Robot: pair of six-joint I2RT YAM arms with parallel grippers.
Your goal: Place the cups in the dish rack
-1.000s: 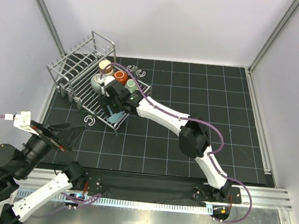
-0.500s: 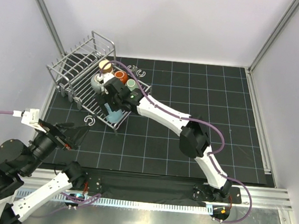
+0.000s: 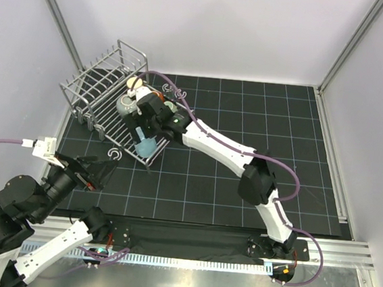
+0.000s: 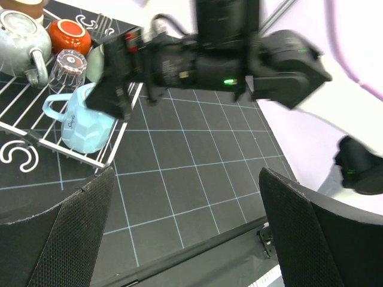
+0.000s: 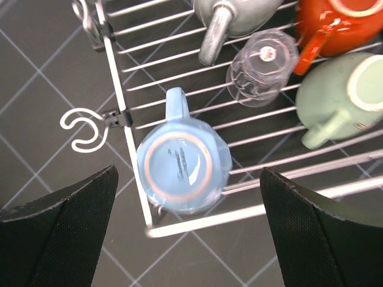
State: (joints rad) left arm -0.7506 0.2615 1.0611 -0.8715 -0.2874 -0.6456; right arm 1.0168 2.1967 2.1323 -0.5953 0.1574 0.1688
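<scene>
The dish rack (image 3: 101,97) stands at the far left. A light blue cup (image 5: 182,166) lies upside down at the rack's near corner, also seen from the top (image 3: 146,145) and in the left wrist view (image 4: 87,122). On the rack (image 5: 117,66) behind it are a clear glass (image 5: 262,67), a grey mug (image 5: 230,18), an orange-red cup (image 5: 335,24) and a mint green cup (image 5: 341,95). A beige cup (image 3: 135,82) sits further back. My right gripper (image 3: 141,126) is open and empty just above the blue cup. My left gripper (image 3: 97,172) is open and empty over the mat.
White C-shaped clips lie by the rack: one at its near corner (image 5: 84,128), also in the top view (image 3: 115,154), and others behind it (image 3: 176,91). The black grid mat (image 3: 248,122) covers the table, with grey walls around it.
My right gripper has let go of the light blue cup and drawn back up from it; the cup stays on the rack's corner. My left arm has shifted slightly.
</scene>
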